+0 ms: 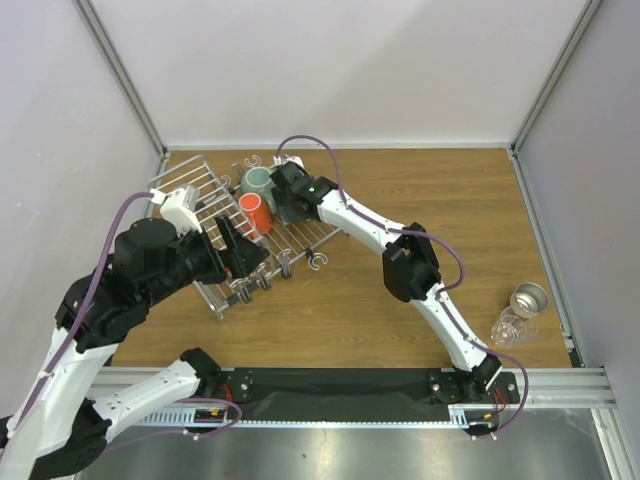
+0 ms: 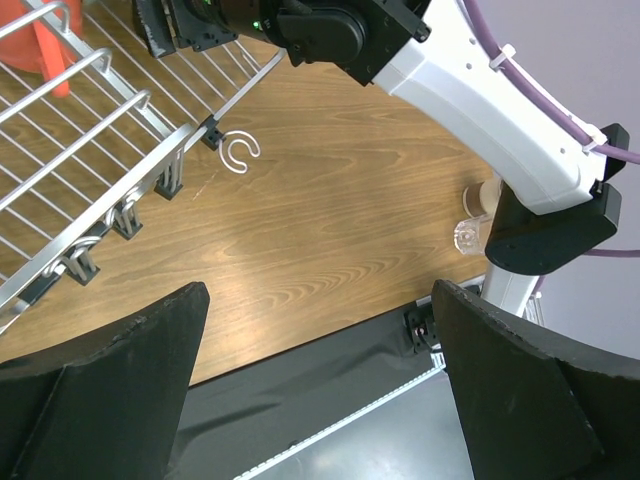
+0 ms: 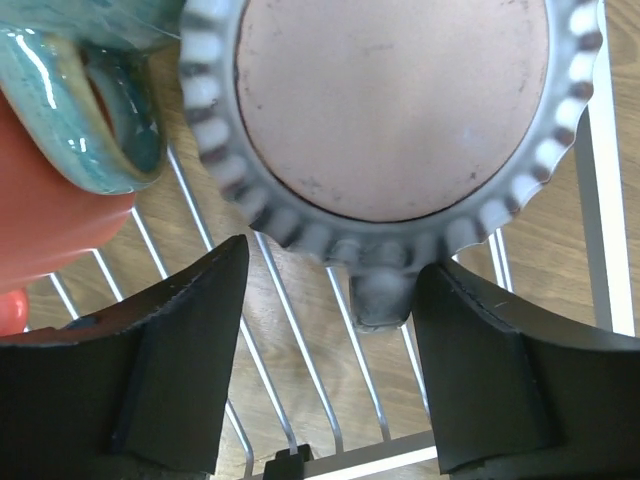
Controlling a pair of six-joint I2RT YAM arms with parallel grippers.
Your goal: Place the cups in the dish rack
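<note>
The dish rack (image 1: 205, 195) stands at the back left with a teal mug (image 1: 257, 182) and a red mug (image 1: 252, 212) on it. My right gripper (image 1: 280, 195) is over the rack beside them. In the right wrist view the white ribbed mug (image 3: 390, 110) rests base towards the camera on the rack's rods (image 3: 298, 340). Its handle (image 3: 380, 295) lies between the open jaws of my right gripper (image 3: 330, 340), against the right finger. My left gripper (image 2: 320, 380) hangs open and empty near the rack's front corner. A clear glass (image 1: 508, 326) and a metal cup (image 1: 529, 298) stand far right.
A white hook (image 2: 238, 152) sticks out from the rack's corner (image 2: 100, 130). My right arm (image 1: 410, 262) stretches diagonally across the middle of the table. A black mat (image 1: 340, 385) covers the near edge. Grey walls close in the left, back and right sides.
</note>
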